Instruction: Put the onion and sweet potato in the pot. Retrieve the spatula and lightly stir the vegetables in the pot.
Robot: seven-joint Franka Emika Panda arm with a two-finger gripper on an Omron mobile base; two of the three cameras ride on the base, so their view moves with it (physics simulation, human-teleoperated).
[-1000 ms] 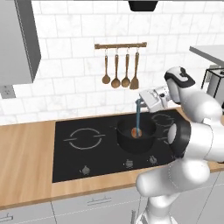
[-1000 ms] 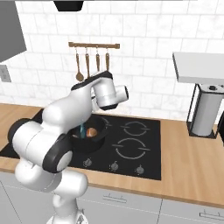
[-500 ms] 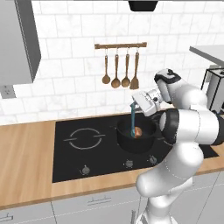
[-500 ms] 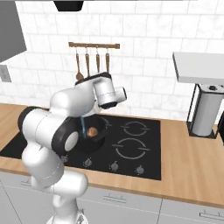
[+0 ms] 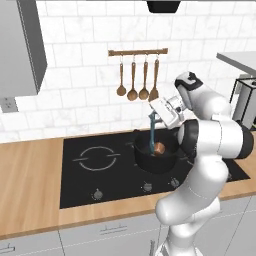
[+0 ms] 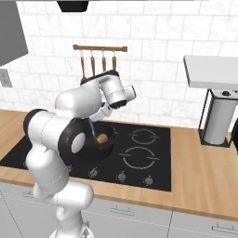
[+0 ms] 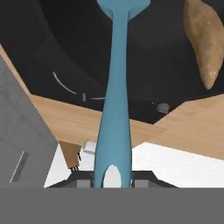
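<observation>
The pot sits on the hob near the surface's back edge, sweet potato already inside (onion hidden). The jaws are clamped on the spatula, held upright so its head reaches down among the vegetables.

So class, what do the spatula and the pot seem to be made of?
Spatula: likely silicone or plastic, going by its smooth, matte, uniformly teal surface. Pot: probably dark coated metal, given its near-black, dull, unpatterned wall; the render leaves both uncertain.

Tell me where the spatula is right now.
In the left base view the spatula hangs upright from the shut claw, its head down inside the pot beside the sweet potato.
</observation>
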